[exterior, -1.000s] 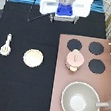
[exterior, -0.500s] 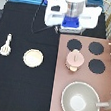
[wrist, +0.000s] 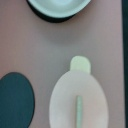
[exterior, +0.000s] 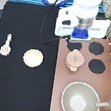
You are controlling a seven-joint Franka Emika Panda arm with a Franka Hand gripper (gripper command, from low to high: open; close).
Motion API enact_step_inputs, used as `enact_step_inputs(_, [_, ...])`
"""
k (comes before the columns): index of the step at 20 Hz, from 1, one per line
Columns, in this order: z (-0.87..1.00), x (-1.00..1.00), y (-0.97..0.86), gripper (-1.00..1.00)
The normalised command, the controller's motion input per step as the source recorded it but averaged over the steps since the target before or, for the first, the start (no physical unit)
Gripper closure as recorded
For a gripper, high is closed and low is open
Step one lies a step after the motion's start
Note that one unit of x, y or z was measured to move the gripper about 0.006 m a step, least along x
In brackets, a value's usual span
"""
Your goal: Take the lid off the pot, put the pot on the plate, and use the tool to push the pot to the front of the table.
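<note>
The pale pink pot stands on the pinkish-brown stove, with the pink lid still on it. In the wrist view the lid and one side tab of the pot show from close above. My gripper hangs over the stove's top-left burner, just above the pot in the exterior view and apart from it. On the black table, the cream-yellow plate lies bare to the pot's left. The cream-white tool lies near the left edge.
The stove block fills the exterior view's right side. Two black burners show to the right of the pot. The large grey-beige sink basin with its faucet sits at the bottom right; its rim shows in the wrist view.
The arm has swung from the exterior view's top toward its bottom and right, so the gripper now hangs over the stove close to the pot. Pot, lid, plate and tool have not moved.
</note>
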Motion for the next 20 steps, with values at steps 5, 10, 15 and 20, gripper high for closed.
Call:
enact_step_inputs(5, [-0.37, 0.43, 0.31, -1.00])
enact_step_inputs(10, [-0.37, 0.42, 0.21, -1.00])
enact_step_inputs(15, [-0.40, 0.30, 0.17, -1.00])
enact_step_inputs(20, [-0.36, 0.15, 0.05, -1.00])
